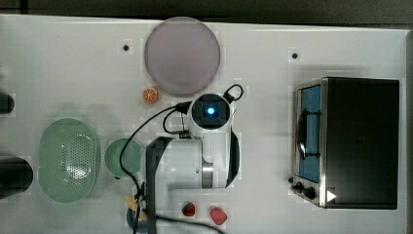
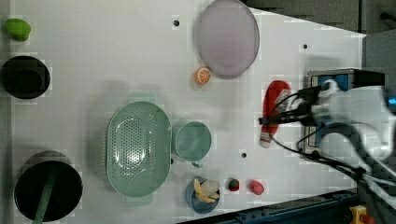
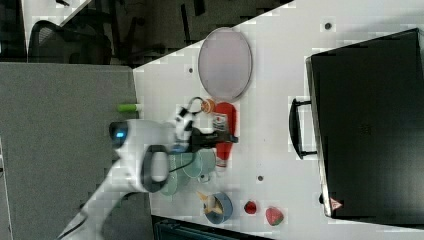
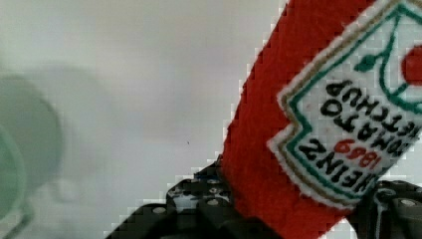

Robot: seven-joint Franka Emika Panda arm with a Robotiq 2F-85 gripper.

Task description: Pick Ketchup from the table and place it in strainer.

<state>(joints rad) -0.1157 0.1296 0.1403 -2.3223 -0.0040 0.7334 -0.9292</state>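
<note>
The arm reaches out over the white table (image 1: 73,68), its wrist bent down above the middle of the surface; in the top view the wrist housing covers what lies beneath it. The gripper (image 4: 293,211) is partly closed around the Ketchup (image 2: 273,112), a dark finger (image 4: 199,201) on each side of the red body just below the white label. In the left view and the right view the bottle lies lengthwise with the black fingers crossing its middle; it is clear of the table.

The Ketchup sits below the round grey plate (image 2: 227,38) in the left view, near the orange slice (image 2: 202,75) and well apart from the strainer (image 2: 138,148). The strainer stands towards the left view's left, with the round green cup (image 2: 193,141) just beside it on the left view's right. Two strawberries (image 2: 244,185) and a blue bowl (image 2: 203,196) lie along the left view's lower edge. The toaster oven (image 1: 348,141) stands at the top view's right, apart from the arm.
</note>
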